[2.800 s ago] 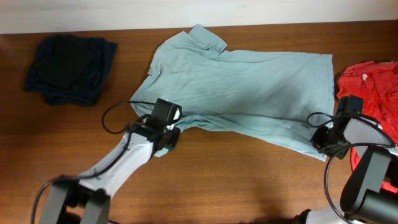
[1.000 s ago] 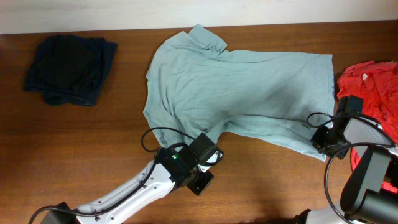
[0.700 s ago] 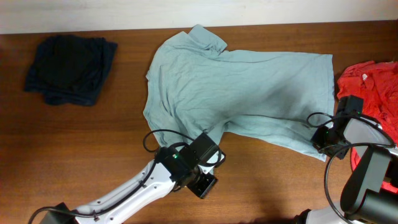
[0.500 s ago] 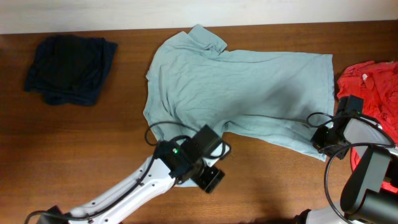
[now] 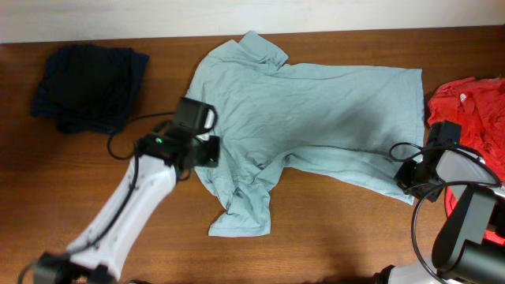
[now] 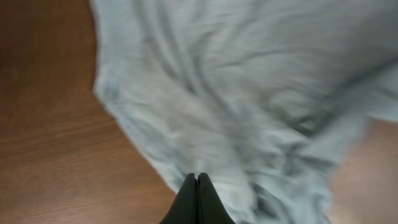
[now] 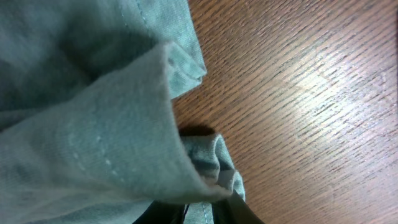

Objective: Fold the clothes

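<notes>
T-shirt (image 5: 316,110) lies spread mid-table (image 5: 331,237), one sleeve crumpled, the right gripper (image 5: 404,178) pinching its hem corner, the left gripper (image 6: 196,185) clenched on nothing above its edge.

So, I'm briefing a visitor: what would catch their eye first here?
A pale T-shirt lies spread across the middle of the table, one sleeve rumpled toward the near edge. The left fingers hang shut over its left side, while the right fingers pinch its hem corner at the right. A navy garment sits far left, a red shirt far right.
</notes>
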Tool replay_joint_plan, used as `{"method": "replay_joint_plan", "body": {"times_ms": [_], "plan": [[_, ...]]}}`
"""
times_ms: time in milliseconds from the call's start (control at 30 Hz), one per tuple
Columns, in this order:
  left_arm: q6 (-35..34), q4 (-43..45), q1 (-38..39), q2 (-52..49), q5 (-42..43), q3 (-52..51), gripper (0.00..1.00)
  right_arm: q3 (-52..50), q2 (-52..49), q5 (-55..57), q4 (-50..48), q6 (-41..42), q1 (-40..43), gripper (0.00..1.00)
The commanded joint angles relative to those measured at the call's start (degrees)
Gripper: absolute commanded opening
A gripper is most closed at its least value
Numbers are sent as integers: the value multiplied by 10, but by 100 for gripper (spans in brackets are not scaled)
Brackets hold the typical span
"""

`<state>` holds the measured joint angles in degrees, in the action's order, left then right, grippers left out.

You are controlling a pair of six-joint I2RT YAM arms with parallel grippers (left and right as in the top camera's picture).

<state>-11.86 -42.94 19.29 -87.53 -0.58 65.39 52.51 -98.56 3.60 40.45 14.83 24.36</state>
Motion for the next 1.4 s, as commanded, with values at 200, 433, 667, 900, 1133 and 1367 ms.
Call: {"method": "replay_joint_plan", "body": {"times_ms": [200, 433, 667, 900, 1133, 1367], "plan": [[2, 72, -49, -152, 79, 4, 1, -32, -43, -25, -3, 5, 0, 21], [12, 89, -56, -191, 32, 4, 1, -32, -43, -25, -3, 5, 0, 21], [23, 89, -75, -214, -3, 4, 1, -32, -43, -25, -3, 5, 0, 21], [33, 99, -104, -243, -5, 4, 0, -32, -43, -25, -3, 5, 0, 21], [100, 133, -134, -259, -40, 4, 1, -32, -43, -25, -2, 5, 0, 21], [155, 202, -153, -259, -85, 5, 1, -32, -43, 13, 12, 7, 0, 14]]}}
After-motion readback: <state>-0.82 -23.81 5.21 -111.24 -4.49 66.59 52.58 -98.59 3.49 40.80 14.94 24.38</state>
